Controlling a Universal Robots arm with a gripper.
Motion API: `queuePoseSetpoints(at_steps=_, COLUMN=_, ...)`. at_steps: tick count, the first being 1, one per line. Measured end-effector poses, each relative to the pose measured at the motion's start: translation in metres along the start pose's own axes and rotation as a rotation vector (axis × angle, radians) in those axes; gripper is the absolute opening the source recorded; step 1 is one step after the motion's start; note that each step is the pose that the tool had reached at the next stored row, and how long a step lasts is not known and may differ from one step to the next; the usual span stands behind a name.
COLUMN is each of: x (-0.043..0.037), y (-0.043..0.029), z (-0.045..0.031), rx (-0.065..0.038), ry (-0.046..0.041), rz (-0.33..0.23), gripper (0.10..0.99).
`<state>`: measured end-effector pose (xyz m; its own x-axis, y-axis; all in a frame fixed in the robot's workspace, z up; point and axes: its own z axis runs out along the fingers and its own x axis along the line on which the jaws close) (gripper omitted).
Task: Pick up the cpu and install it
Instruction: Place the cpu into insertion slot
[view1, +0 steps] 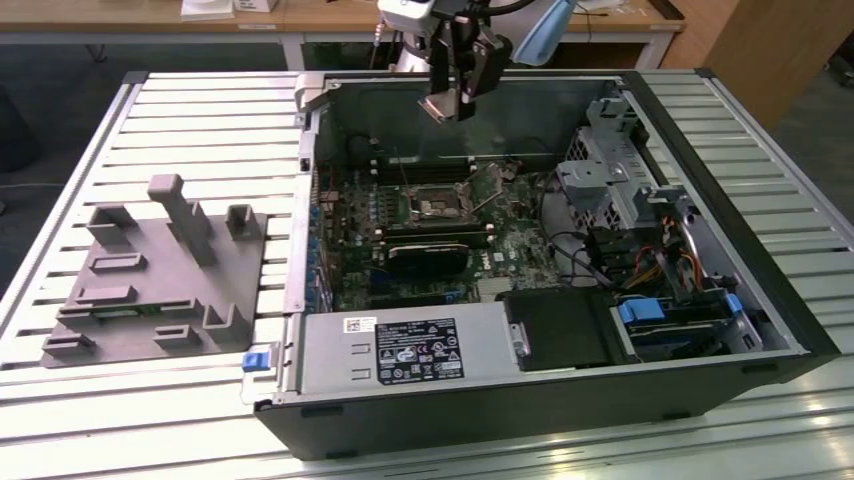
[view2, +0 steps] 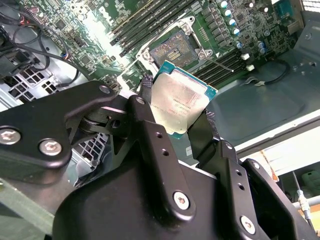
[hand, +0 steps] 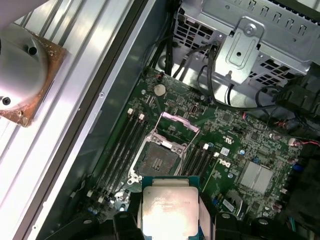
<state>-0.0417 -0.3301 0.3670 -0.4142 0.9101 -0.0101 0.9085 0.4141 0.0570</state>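
Observation:
My gripper hangs above the back of an open computer case, shut on the cpu. The cpu is a thin square chip with a silver top and a blue-green rim, pinched at two opposite edges between black fingers. In the first wrist view the cpu sits just short of the black motherboard socket, well above it. The socket lies bare in the middle of the board, its metal frame swung up.
A grey fixture block with upright posts stands on the slatted table at the exterior view's left. Inside the case are a metal drive cage, cables, a power supply and memory slots beside the socket.

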Motion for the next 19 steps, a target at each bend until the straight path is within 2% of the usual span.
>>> queuePoseSetpoints(at_steps=19, x=0.0, y=0.0, z=0.0005, rx=0.0, ry=-0.0018, rz=0.032, gripper=0.537)
